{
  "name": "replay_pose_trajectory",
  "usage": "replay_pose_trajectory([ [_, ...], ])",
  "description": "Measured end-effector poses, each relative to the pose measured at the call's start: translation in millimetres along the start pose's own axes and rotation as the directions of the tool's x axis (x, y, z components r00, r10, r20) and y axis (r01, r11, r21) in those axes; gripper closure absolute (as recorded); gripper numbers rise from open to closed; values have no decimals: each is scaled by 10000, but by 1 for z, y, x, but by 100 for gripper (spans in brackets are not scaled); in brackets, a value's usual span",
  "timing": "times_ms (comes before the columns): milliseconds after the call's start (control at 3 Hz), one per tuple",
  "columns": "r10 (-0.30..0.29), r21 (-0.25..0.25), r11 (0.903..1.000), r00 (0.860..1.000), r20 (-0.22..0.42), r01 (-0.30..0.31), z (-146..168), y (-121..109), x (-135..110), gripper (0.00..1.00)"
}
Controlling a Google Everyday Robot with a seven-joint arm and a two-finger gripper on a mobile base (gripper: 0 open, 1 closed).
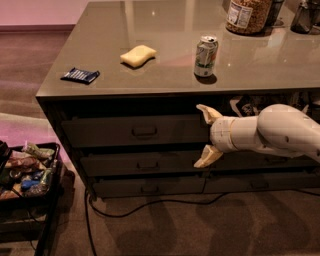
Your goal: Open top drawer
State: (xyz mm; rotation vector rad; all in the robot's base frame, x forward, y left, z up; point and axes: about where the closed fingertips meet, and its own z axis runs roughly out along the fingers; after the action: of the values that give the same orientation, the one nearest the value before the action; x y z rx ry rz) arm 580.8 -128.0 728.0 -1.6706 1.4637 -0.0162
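Observation:
The top drawer [115, 131] is a wide dark front just under the counter top, and it looks closed. Its small loop handle [144, 131] sits at the centre. My gripper [203, 135] is open, one pale finger [208, 114] above and one below. It hangs in front of the drawer's right end, to the right of the handle and not touching it. The white arm [280, 131] reaches in from the right.
On the counter [165, 80] are a yellow sponge [138, 55], a blue packet [80, 75], a soda can [205, 55] and a jar [247, 14]. Two lower drawers [142, 164] have similar handles. A black-and-white cloth [244, 105] shows behind the arm. A cable [150, 204] lies on the floor. A cluttered black bin [27, 172] stands at left.

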Motion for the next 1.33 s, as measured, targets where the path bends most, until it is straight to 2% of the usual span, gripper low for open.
replay_pose_trajectory([
  [333, 459, -141, 9988, 9989, -100, -461, 9, 7, 15, 0],
  [667, 459, -146, 9988, 9989, -101, -460, 9, 7, 15, 0],
  [1333, 505, -295, 9983, 9985, -211, -511, 31, 17, 26, 0],
])
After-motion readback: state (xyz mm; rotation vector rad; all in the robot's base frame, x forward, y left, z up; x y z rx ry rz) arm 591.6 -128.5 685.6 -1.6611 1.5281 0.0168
